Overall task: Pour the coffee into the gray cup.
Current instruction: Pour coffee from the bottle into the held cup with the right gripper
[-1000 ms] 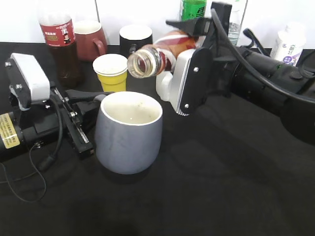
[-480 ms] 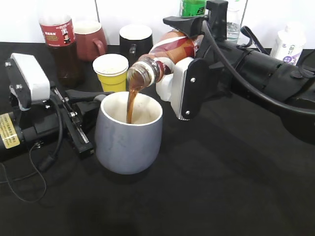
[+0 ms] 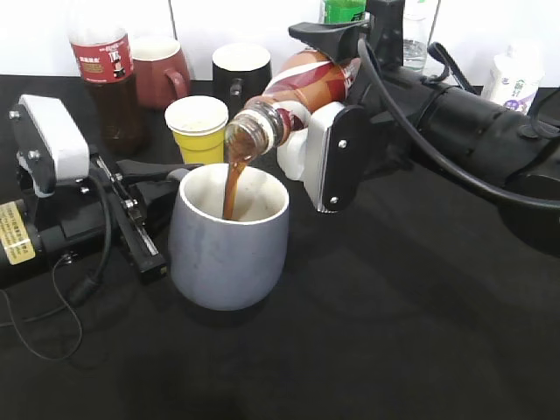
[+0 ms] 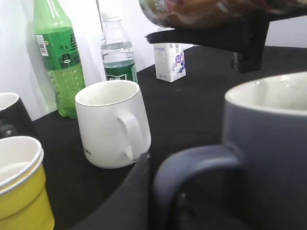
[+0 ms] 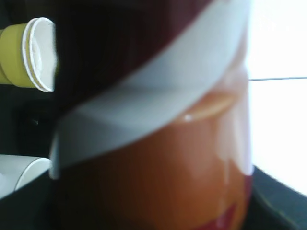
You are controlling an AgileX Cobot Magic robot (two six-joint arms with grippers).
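Note:
The gray cup (image 3: 229, 241) stands upright on the black table, its handle turned to the left. My left gripper (image 3: 164, 184) is shut on that handle; the handle (image 4: 192, 165) and cup wall (image 4: 268, 143) fill the lower right of the left wrist view. My right gripper (image 3: 320, 94) is shut on the brown-and-red coffee bottle (image 3: 302, 80), which is tilted with its open mouth (image 3: 248, 133) down-left above the cup. A brown stream of coffee (image 3: 232, 184) runs from the mouth into the cup. The bottle (image 5: 158, 124) fills the right wrist view.
Behind the cup stand a yellow paper cup (image 3: 198, 127), a dark red mug (image 3: 163, 70), a black mug (image 3: 241, 70) and a cola bottle (image 3: 107, 74). A white mug (image 4: 112, 124), green bottle (image 4: 55, 57), water bottle (image 4: 117, 52) and small carton (image 4: 170, 60) stand further back.
The right gripper has tipped the bottle further down over the cup. Coffee that stayed inside one second ago now flows in a steady stream into the cup. The left gripper has not moved.

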